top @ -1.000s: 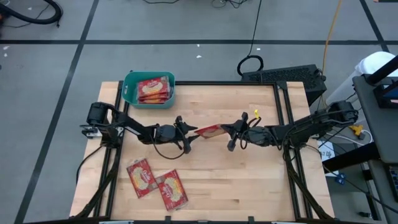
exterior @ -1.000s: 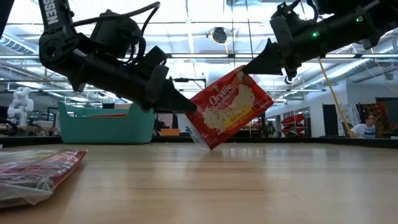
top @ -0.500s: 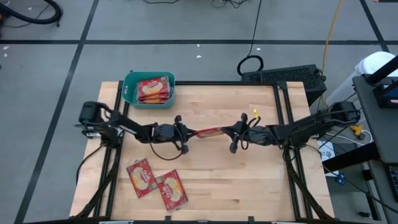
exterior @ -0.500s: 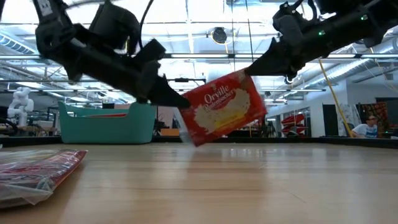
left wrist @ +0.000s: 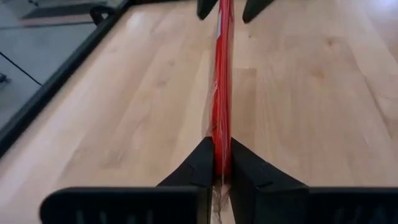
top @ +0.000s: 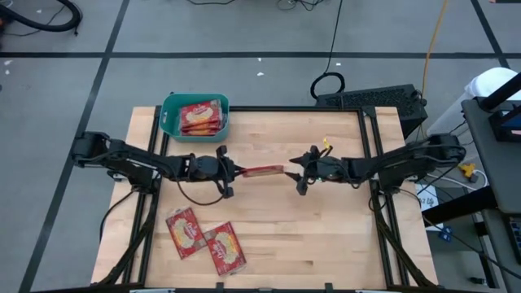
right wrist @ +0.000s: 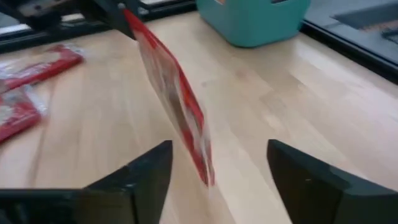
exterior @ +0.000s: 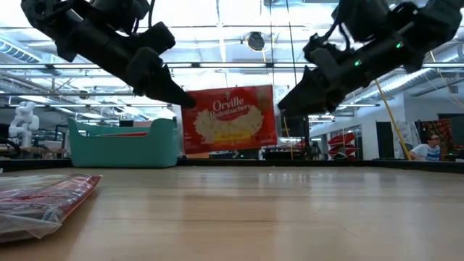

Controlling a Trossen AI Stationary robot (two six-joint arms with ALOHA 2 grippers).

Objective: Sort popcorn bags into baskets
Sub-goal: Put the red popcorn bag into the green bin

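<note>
Sorting is partly done: the teal basket (top: 195, 118) at the worktop's far left corner already holds popcorn bags. Mid-worktop, the left gripper (top: 234, 169) pinches one Orville popcorn bag (exterior: 229, 119) edge-on in the air; the right gripper (top: 295, 168) stands wide open beside it, holding nothing. Two bags (top: 206, 241) wait near the front left edge.

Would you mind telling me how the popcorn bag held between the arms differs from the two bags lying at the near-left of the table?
The held popcorn bag hangs edge-up above the table, pinched by the left gripper; the two loose bags lie flat on the wood. The held one sits mid-table, the loose pair nearer the left front corner. The right gripper is open beside it. All are red packets.
</note>
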